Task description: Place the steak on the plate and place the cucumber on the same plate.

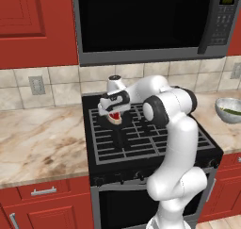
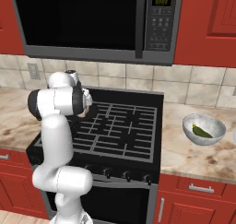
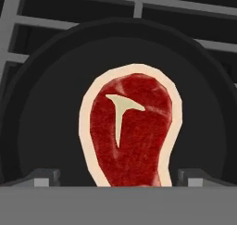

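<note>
**Gripper over steak on stove, jaws wide**

Left base view, left to right: marbled counter (image 1: pixel 37 138) under red cabinets, then the black stove (image 1: pixel 141 143) with its grey grate, below a microwave (image 1: pixel 146 20). The gripper (image 1: pixel 114 118) hangs low over the rear left burner area, pointing down. The steak (image 1: pixel 114 116) shows as a red patch with a pale rim directly beneath the hand, on a dark round pan (image 1: pixel 117 129) on the grate. At the far right edge a grey speckled bowl (image 1: pixel 229 109) stands on the counter, with the cucumber (image 1: pixel 231 112) lying inside it.

Right base view: the arm covers the hand and most of the pan (image 2: pixel 87 113). The stove (image 2: pixel 120 131) sits mid-frame. On the right counter the bowl (image 2: pixel 204 128) holds the cucumber (image 2: pixel 201 132), dark green, lying aslant on the bowl floor.

Hand view: the steak (image 3: pixel 132 136) lies flat in the centre of the pan (image 3: pixel 51 127), red with a pale T-shaped mark and cream rim. The two fingertips (image 3: pixel 44 177) stand at either side of the steak's near end, well apart, nothing between them pinched; jaws open. Whether the tips touch the pan cannot be told.
</note>
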